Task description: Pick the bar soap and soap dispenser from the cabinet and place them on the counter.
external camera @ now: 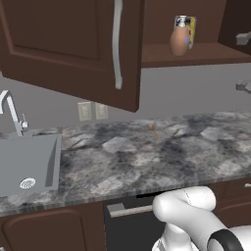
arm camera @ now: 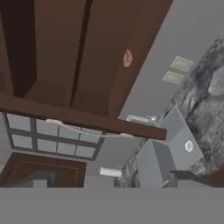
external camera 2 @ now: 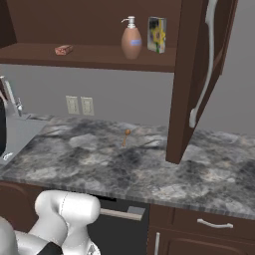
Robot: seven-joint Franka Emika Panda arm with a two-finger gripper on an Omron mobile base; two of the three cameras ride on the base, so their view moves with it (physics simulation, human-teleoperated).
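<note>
Arm (external camera 2: 64,214): raised before the counter (external camera 2: 149,169), hand tipped upward toward the open cabinet (external camera 2: 194,74). Claw: spread wide, holding nothing. Soap bar (external camera 2: 63,49): on the cabinet shelf, left. Soap bottle (external camera 2: 131,40): same shelf, upright, beside a yellow-and-blue box (external camera 2: 157,35).

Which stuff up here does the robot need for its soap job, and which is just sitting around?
For the job:
bar soap, on the cabinet shelf
soap dispenser, on the same shelf
counter, where both go

Just sitting around:
yellow-and-blue box, beside the dispenser
small orange thing on the counter
sink
faucet
</note>
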